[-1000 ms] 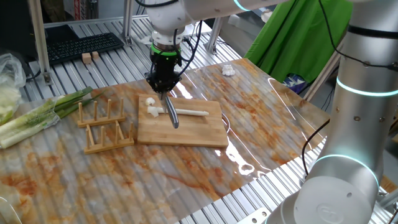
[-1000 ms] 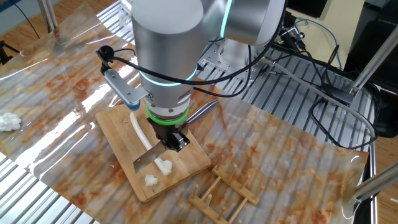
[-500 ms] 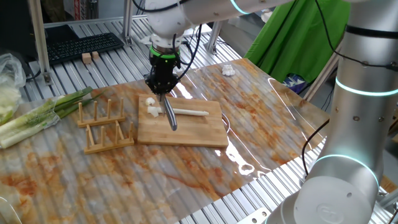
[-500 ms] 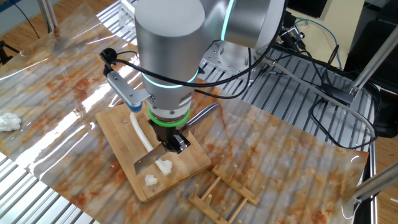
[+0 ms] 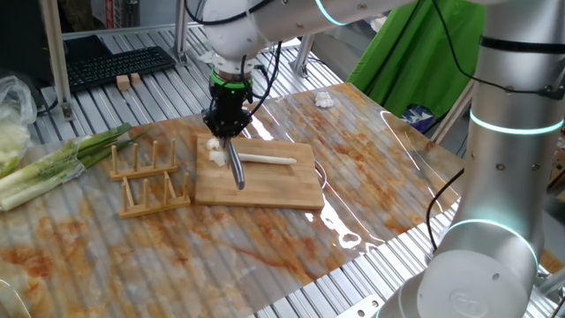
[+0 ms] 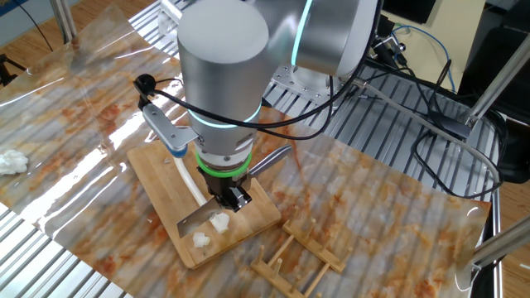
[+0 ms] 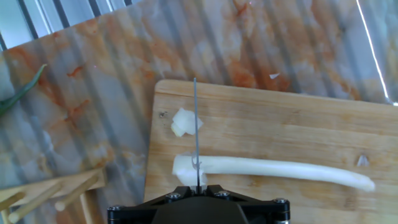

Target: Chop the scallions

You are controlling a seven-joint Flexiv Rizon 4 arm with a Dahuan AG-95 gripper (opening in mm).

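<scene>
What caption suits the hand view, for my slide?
Knife blade edge-on over the scallion stalk on the wooden board, one cut piece beside.

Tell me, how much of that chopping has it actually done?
Not much. Two short white pieces already lie cut near the end of the wooden board. The gripper is shut on the knife, its blade edge on the scallion close to the cut end. Nearly the whole stalk is left to chop.

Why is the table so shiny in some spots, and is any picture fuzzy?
One fixed view: bright glare streaks on the clear sheet over the table, right of the cutting board. The other fixed view: white glare left of the board. Hand view: sharp on the scallion, but the knife blade looks like a thin line, seen edge-on.
</scene>
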